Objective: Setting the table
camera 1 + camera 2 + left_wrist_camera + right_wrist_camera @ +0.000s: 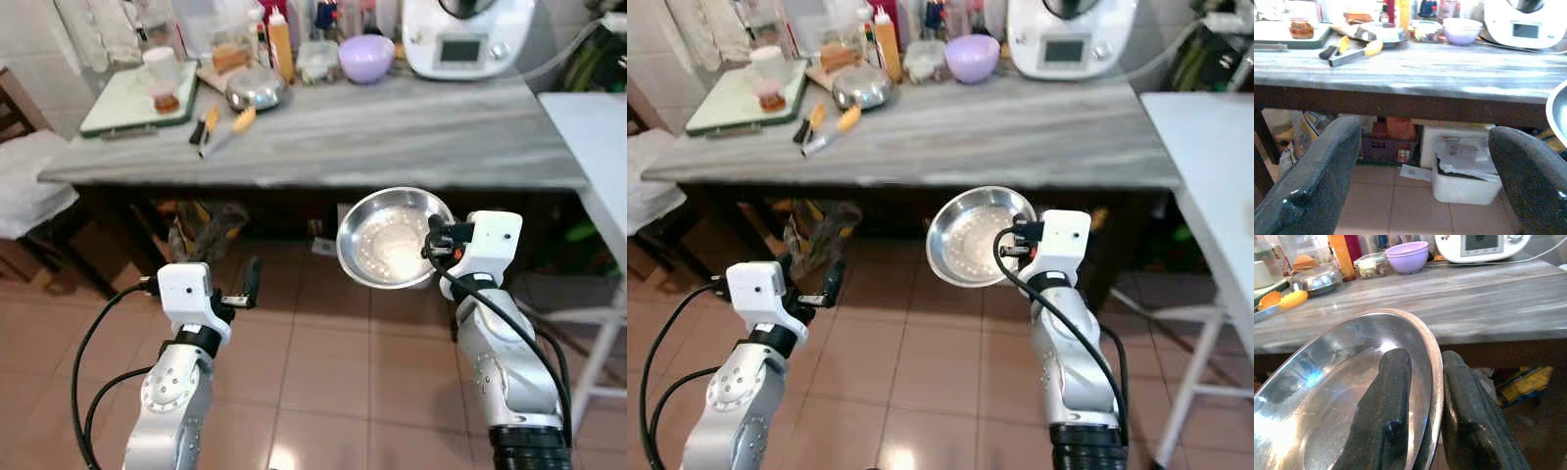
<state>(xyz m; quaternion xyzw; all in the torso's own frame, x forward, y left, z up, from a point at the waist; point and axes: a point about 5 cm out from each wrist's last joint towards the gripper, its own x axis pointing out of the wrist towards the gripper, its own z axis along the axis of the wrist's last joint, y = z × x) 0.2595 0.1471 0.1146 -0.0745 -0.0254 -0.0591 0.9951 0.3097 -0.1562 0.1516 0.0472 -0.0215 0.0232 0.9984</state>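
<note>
A shiny steel plate [390, 238] hangs tilted in the air just in front of the grey wooden table [392, 137], about level with its top. My right gripper [431, 240] is shut on the steel plate's right rim; in the right wrist view one finger lies inside the plate [1342, 396] and the other behind the rim. My left gripper [250, 284] is held just above table height at the left, open with nothing between its fingers [1312, 181]. The left wrist view looks under the table [1415, 73].
On the table stand a lilac bowl [366, 57], a white kitchen machine [468, 34], a steel lidded dish [256, 90], a green board [137, 98] with a cup, and knives [220, 125]. Boxes [1464, 171] sit under it. A white table [598, 147] is at right.
</note>
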